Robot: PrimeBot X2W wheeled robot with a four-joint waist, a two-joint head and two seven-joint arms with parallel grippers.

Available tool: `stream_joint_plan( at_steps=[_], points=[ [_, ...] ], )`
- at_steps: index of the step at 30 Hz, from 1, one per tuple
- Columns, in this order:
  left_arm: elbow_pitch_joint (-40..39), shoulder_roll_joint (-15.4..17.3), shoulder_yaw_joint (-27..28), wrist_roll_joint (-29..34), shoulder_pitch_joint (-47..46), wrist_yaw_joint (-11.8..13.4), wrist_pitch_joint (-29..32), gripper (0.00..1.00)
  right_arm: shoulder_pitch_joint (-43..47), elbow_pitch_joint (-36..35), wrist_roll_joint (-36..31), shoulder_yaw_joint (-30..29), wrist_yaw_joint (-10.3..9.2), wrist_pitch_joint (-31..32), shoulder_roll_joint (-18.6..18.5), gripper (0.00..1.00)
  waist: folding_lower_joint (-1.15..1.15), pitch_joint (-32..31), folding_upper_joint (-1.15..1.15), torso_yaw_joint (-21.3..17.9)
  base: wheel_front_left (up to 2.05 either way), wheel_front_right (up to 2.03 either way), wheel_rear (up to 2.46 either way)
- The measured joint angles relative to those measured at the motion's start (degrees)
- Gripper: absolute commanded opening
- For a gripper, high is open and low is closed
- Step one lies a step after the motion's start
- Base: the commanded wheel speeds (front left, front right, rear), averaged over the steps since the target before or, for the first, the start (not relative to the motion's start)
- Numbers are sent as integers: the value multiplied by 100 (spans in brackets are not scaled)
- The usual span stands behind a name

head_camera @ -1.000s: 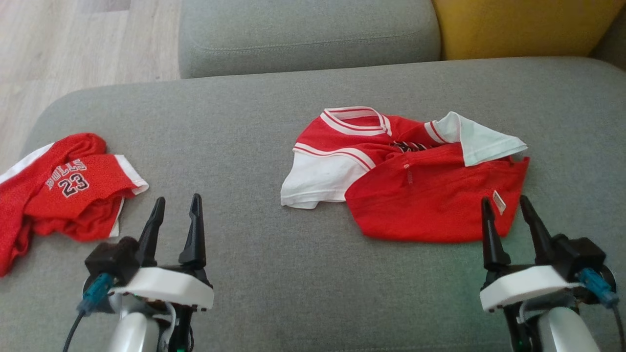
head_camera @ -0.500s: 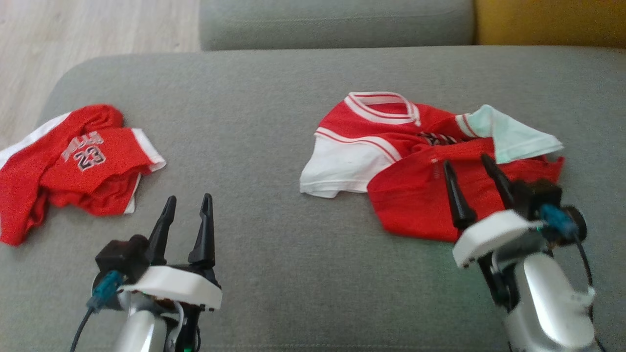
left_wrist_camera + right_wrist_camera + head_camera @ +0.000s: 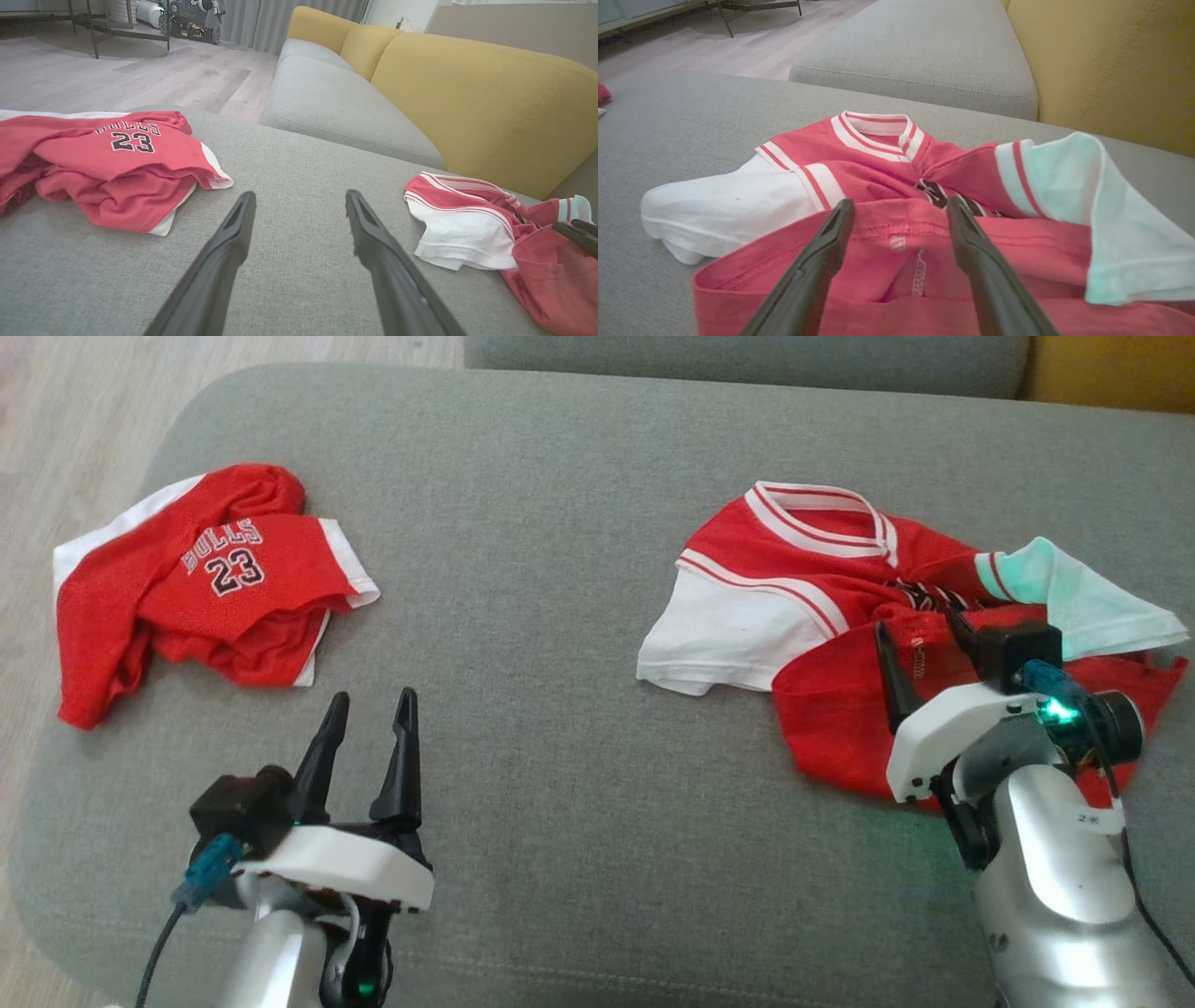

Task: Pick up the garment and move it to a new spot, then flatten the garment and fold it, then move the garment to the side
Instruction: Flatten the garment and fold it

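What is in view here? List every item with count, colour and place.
near cushion: 1, grey, in front of the robot
shirt: 1, red with white sleeves and striped collar, crumpled on the near cushion's right
jersey: 1, red with white trim, printed BULLS 23, crumpled on the near cushion's left
far cushion: 1, grey, beyond the near one
sofa back: yellow, several sections, behind the far cushion
floor: 1, pale wood, left of the cushions
left gripper: 1, dark fingers, open, above bare cushion between the garments
right gripper: 1, dark fingers, open, over the shirt's red hem
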Motion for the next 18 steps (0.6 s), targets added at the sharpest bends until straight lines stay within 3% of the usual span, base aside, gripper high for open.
stream_joint_plan(
  at_steps=[3, 4, 5, 18],
  points=[
    [-1, 0, -3, 0, -4, 2, 0, 100, -28, 190, -96, -48, 0, -3, 0, 100, 0, 57, 0, 34, 0, 0, 0],
    [0, 0, -3, 0, -6, 5, 0, 100, -28, 225, -93, -31, 0, -13, 0, 22, 0, 63, 0, 30, 0, 0, 0],
    [0, 0, -3, 0, -8, 5, 0, 100, -28, 235, -91, 14, 0, -44, 0, 0, 0, 67, 0, 21, 0, 0, 0],
    [46, -1, -5, 0, -15, 9, 0, 100, -163, -142, 145, 559, 0, -641, -4, 0, 0, -103, 0, -202, 0, 0, 0]
  ],
)
